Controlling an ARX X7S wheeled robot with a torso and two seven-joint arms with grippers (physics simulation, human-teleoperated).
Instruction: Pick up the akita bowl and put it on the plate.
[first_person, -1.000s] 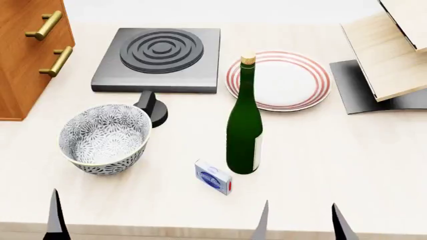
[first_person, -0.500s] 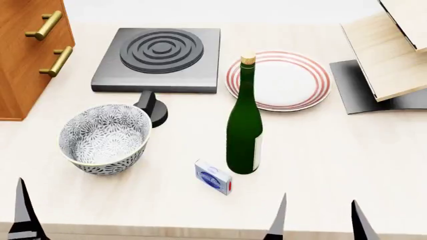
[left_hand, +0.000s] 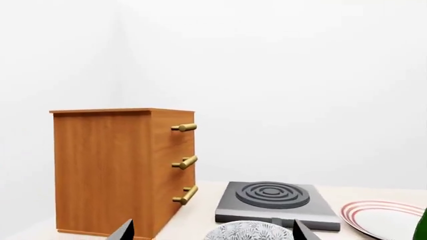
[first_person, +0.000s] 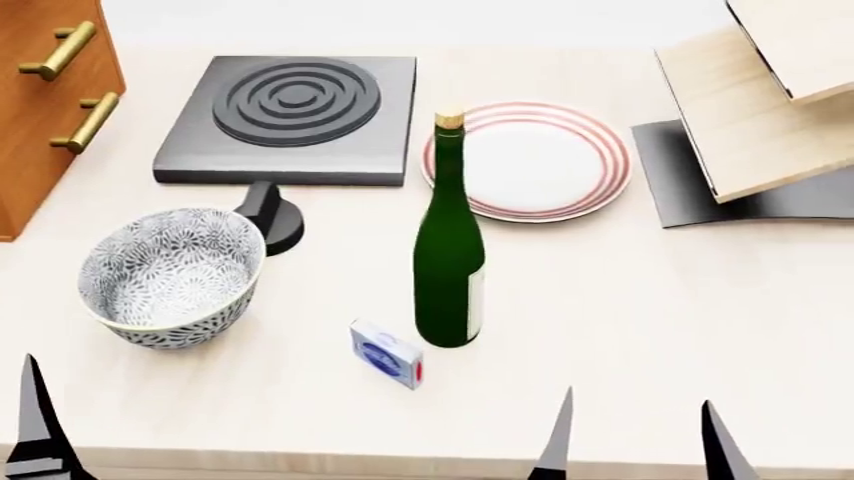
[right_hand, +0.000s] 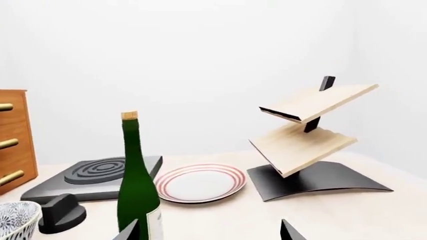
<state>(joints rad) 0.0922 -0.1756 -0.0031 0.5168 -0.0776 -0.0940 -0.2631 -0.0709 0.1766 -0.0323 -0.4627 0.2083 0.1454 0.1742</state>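
The bowl (first_person: 170, 275) sits just ahead of the left gripper (left_hand: 210, 231), whose jaws stand wide and empty. Ceramic, stiff, probably slick and breakable; best pinched across its near rim.

The akita bowl (first_person: 171, 276) sat on the table (first_person: 641, 330) at the near left, the plate (first_person: 529, 158) well apart from it at the far middle. A bottle (first_person: 449, 250) stood upright between them, with a small box (first_person: 387, 354) just before it. The burner (first_person: 284, 118) lay left of the plate, its knob (first_person: 272, 216) just behind the bowl. A drawer cabinet (first_person: 47, 95) stood far left, a tiered shelf (first_person: 761, 110) far right.
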